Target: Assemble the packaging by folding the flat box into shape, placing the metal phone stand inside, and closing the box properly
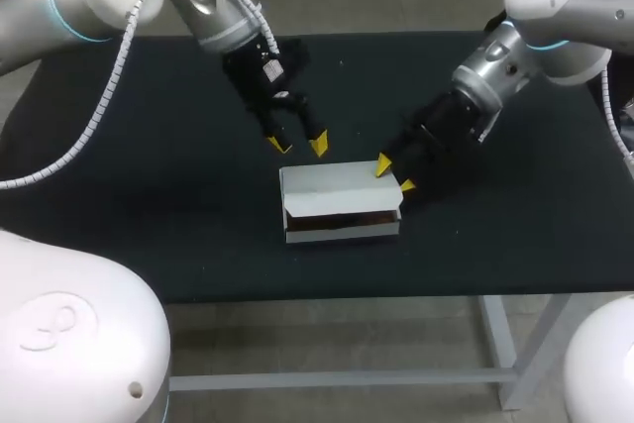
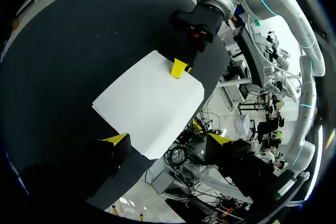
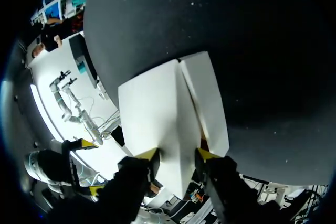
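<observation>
The table (image 1: 139, 195) carries a matte black top that fills most of the head view, scattered with faint pale specks that show best in the right wrist view, and it stands on a pale grey frame (image 1: 505, 349). Near the middle of this surface, toward the front edge, lies the white box (image 1: 340, 203), already folded into shape. Its lid is down but not fully shut, and a dark brown slit shows along the front between the lid's flap and the front wall. The left gripper (image 1: 298, 146) hangs above the black top just behind the box, without touching it. Its jaws are spread wide, and in the left wrist view the box (image 2: 149, 108) lies ahead of that gripper (image 2: 165, 140), between the lines of its two yellow tips. The right gripper (image 1: 395, 175) comes in low at the box's right rear corner. Its jaws stand apart, astride that end, with one yellow tip on the lid and the other beside the end panel. The right wrist view shows the box (image 3: 157, 114) reaching in between the tips of its own gripper (image 3: 177, 155). In the left wrist view one tip of the right gripper (image 2: 179, 68) sits on the lid's far edge.
</observation>
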Robot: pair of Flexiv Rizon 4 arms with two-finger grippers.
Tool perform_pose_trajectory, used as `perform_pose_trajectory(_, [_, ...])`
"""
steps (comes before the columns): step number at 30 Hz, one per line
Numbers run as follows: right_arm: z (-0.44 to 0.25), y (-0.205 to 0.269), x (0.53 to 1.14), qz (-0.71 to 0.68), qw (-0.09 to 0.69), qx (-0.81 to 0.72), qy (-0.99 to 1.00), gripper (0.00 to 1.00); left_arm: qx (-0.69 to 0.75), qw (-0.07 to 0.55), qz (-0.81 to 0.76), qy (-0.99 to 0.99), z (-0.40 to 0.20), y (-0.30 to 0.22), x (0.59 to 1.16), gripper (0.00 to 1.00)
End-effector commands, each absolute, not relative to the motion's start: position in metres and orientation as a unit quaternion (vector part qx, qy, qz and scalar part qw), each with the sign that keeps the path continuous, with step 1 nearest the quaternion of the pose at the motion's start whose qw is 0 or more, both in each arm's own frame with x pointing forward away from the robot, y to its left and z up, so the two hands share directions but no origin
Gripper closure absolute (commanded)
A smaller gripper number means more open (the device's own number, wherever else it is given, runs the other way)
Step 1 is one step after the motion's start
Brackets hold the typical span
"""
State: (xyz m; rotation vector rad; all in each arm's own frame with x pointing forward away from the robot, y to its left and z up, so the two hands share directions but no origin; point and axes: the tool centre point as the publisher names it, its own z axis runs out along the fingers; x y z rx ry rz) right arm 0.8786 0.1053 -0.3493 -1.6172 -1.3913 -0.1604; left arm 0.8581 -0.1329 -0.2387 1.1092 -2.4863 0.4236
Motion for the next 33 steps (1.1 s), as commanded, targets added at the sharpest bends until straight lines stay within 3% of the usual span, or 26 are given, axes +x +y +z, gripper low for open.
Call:
perform_pose_trajectory(1, [-0.35, 0.106, 0.881, -0.063, 0.482, -0.662, -0.571, 0.51, 0.387, 0.124, 0.11, -0.907, -0.232, -0.138, 0.859, 0.0])
perform_pose_trajectory(7, [-0.35, 0.106, 0.881, -0.063, 0.482, -0.662, -0.571, 0.51, 0.378, 0.118, 0.104, -0.912, -0.233, -0.139, 0.858, 0.0])
perform_pose_trajectory(17, [-0.35, 0.106, 0.881, -0.063, 0.482, -0.662, -0.571, 0.52, 0.171, 0.026, 0.114, -0.978, -0.246, -0.14, 0.849, 0.0])
perform_pose_trajectory(33, [-0.35, 0.106, 0.881, -0.063, 0.482, -0.662, -0.571, 0.52, 0.104, -0.061, 0.068, -0.99, -0.264, -0.153, 0.836, 0.0])
